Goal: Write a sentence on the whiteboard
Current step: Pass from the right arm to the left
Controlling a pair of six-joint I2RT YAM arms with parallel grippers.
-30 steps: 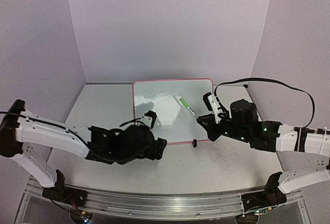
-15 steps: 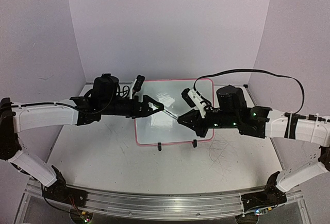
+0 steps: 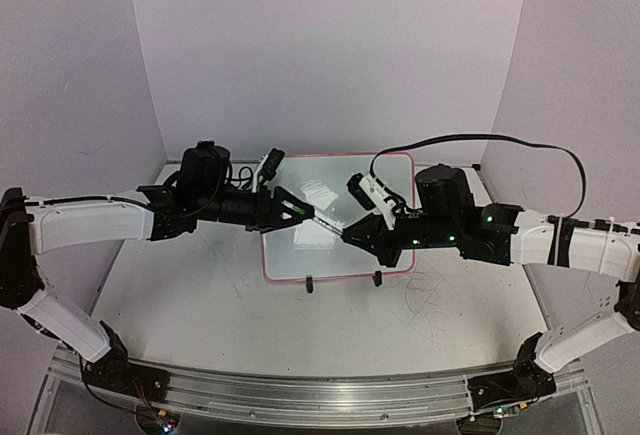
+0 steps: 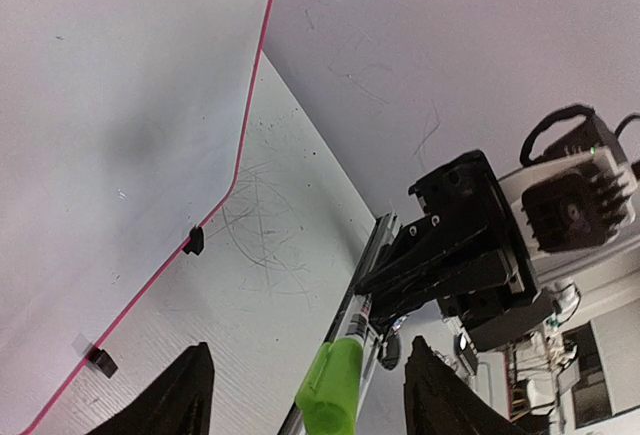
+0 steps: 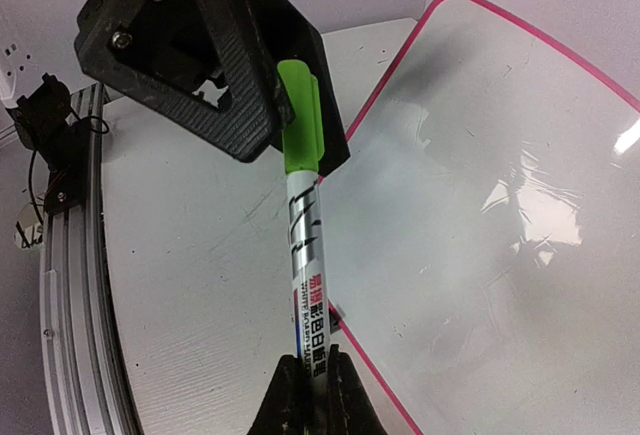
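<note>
The whiteboard (image 3: 340, 255) lies flat at the back middle of the table, pink-rimmed and glossy (image 5: 500, 205) (image 4: 100, 105). No sentence shows on its visible surface. My right gripper (image 3: 352, 233) (image 5: 310, 380) is shut on the barrel of a white marker (image 5: 305, 245) and holds it above the board's left part. The marker's green cap (image 4: 335, 385) (image 5: 300, 120) points at my left gripper (image 3: 303, 214) (image 4: 308, 347). That gripper is open, one finger on each side of the cap with a gap on both sides.
Two black clip feet (image 3: 311, 284) (image 3: 378, 278) stick out at the board's near edge. Grey scribble scratches (image 3: 430, 300) (image 4: 260, 235) mark the tabletop. A metal rail (image 3: 300, 395) runs along the near edge. Purple walls close in the back and sides.
My left arm has swung up from in front of the board to its left side and brought its fingers around the cap. The right gripper carried the marker leftward to meet it.
</note>
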